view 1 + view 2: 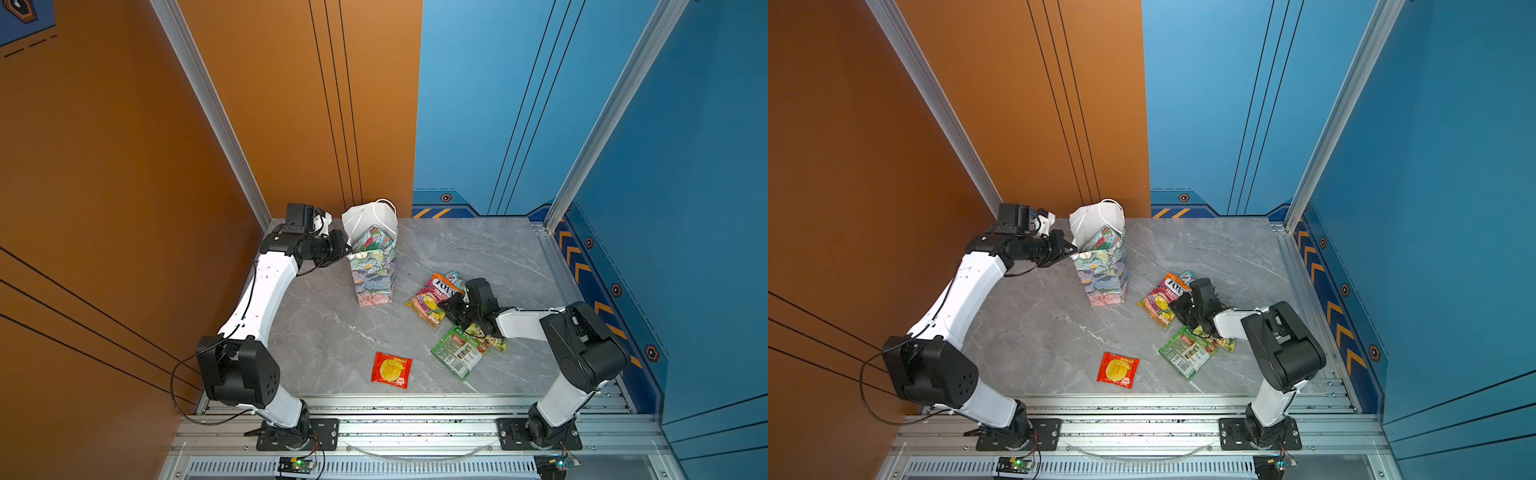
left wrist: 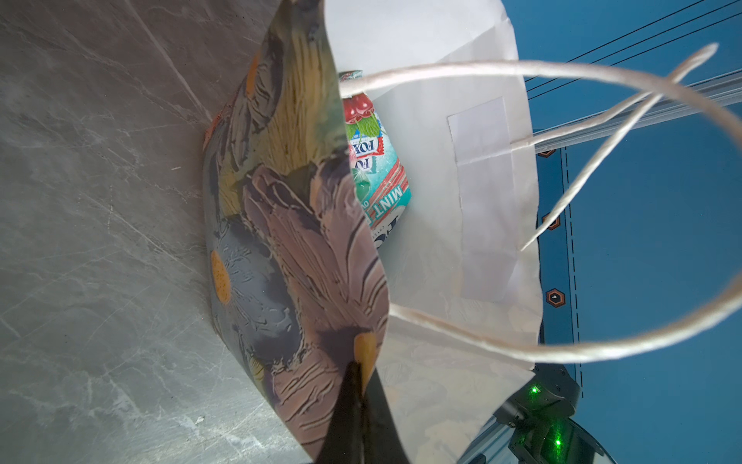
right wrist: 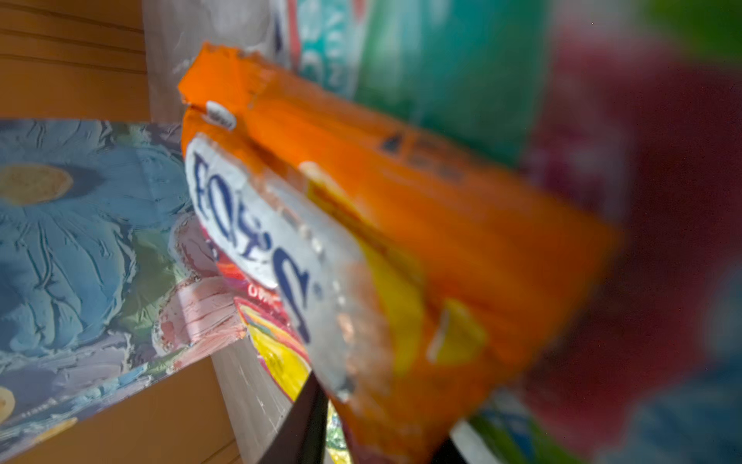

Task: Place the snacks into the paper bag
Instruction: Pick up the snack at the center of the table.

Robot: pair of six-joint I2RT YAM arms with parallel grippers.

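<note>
The floral paper bag (image 1: 374, 276) (image 1: 1104, 276) stands upright at the back of the table with its mouth held wide. My left gripper (image 1: 348, 250) (image 2: 363, 371) is shut on the bag's near rim. A teal FOX'S mint packet (image 2: 377, 172) sticks up inside the bag. My right gripper (image 1: 448, 308) (image 3: 373, 434) is low over the snacks to the bag's right. It is open astride the right edge of the orange FOX'S packet (image 1: 432, 297) (image 3: 401, 225). A teal packet (image 1: 455, 277) lies partly under the orange one.
A green pouch (image 1: 457, 353) and a yellow pouch (image 1: 493, 340) lie under my right forearm. A red-yellow sachet (image 1: 391, 369) lies alone near the front of the grey table (image 1: 324, 332). An aluminium rail (image 1: 415, 405) runs along the front edge, and walls close the back and sides.
</note>
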